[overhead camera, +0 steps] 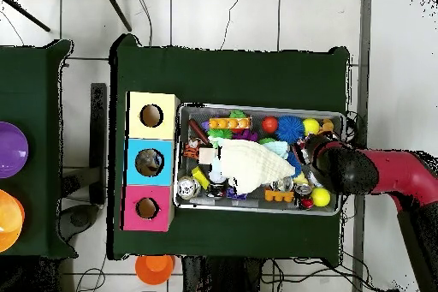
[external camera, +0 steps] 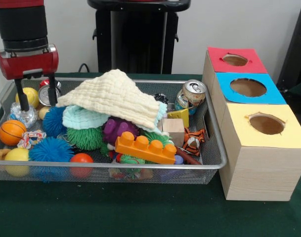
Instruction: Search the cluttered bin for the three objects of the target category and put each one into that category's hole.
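Note:
The wire mesh bin (external camera: 217,157) is full of toys, with a cream cloth (external camera: 115,96) draped over the middle. My gripper (external camera: 37,98) hangs over the bin's left end in the front view, open, with its fingers still above the objects. One crinkled see-through bottle (external camera: 24,116) lies just below the left fingertip (external camera: 22,102). A silver can top (external camera: 44,95) sits between the fingers. No other bottles show. The red-surrounded hole (external camera: 235,59) tops the farthest wooden box. In the overhead view, the gripper (overhead camera: 312,164) is at the bin's (overhead camera: 257,211) right end, far from the red hole (overhead camera: 147,208).
A dented drink can (external camera: 191,95) leans at the bin's right end. Blue-surrounded (external camera: 248,87) and yellow-surrounded (external camera: 266,123) holes sit nearer the camera. An orange basketball (external camera: 12,132), yellow balls, blue spiky balls (external camera: 50,149), a green ball and an orange brick (external camera: 145,148) crowd the bin.

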`<action>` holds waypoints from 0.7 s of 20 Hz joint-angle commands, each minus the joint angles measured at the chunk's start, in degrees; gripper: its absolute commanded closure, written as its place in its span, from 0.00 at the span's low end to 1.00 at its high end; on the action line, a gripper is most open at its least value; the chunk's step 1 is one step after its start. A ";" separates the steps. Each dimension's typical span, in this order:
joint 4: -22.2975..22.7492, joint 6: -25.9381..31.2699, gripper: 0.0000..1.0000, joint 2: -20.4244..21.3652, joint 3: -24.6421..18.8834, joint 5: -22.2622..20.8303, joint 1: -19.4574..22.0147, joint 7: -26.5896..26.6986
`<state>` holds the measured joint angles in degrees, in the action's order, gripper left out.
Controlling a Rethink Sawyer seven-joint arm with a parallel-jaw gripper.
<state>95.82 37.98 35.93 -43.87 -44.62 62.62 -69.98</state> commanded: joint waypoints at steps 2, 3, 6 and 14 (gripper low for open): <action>-5.79 8.50 0.00 -0.43 6.41 -7.74 -3.17 11.28; -6.00 8.71 0.00 -0.50 6.68 -7.91 -3.36 11.27; -7.42 9.43 0.00 -1.08 7.42 -8.46 -4.01 11.53; -8.71 13.59 0.00 -1.71 9.87 -9.03 -5.86 11.95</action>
<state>90.57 42.05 35.97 -38.56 -49.82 58.34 -69.98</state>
